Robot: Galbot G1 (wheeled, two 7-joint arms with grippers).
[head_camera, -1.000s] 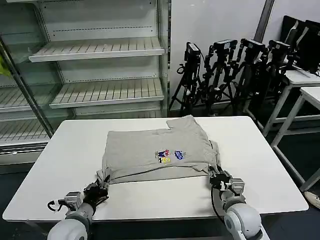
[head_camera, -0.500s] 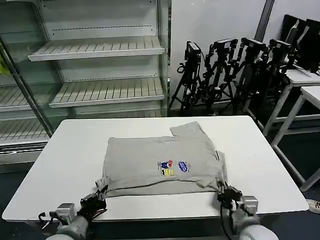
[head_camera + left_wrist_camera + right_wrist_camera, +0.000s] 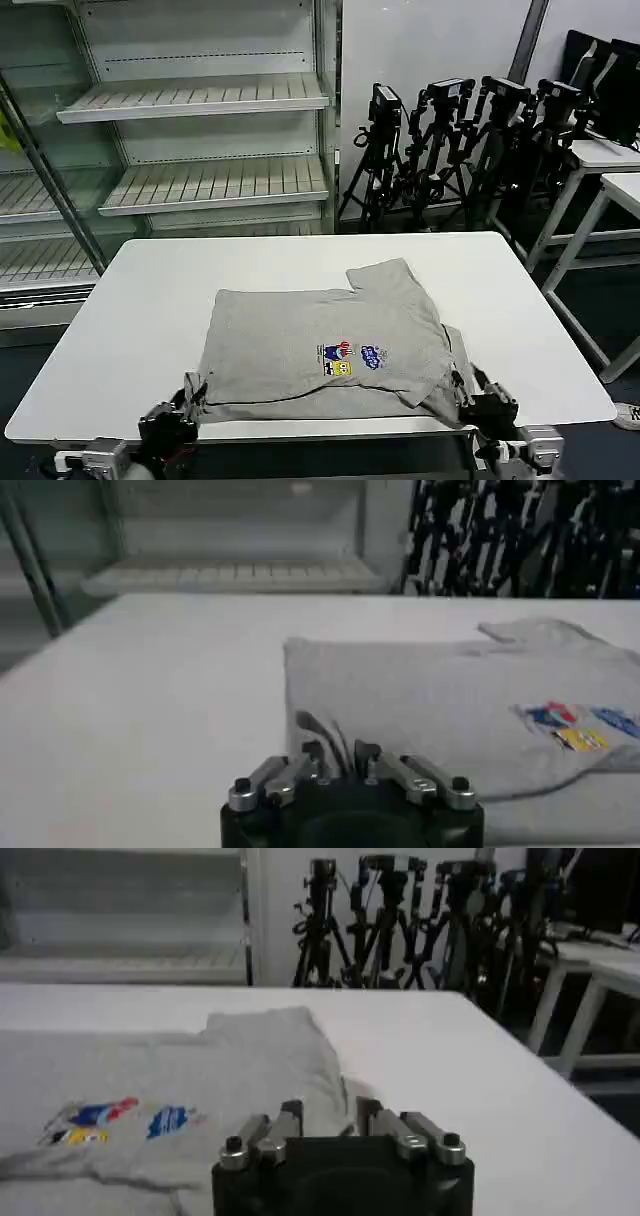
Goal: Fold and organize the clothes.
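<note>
A light grey short-sleeved cotton shirt (image 3: 325,350) with a small multicoloured printed patch (image 3: 352,358) lies partly folded on the white surface (image 3: 130,300), its lower hem at the near edge. The left tool (image 3: 185,392) pinches the shirt's near-left corner; the right tool (image 3: 468,392) pinches its near-right corner, fingers pressed together on the cloth in both wrist views. Judging by the doubled layers and one sleeve (image 3: 385,275) jutting toward the far edge, folding looks about halfway done: further folds and final placement appear to remain.
</note>
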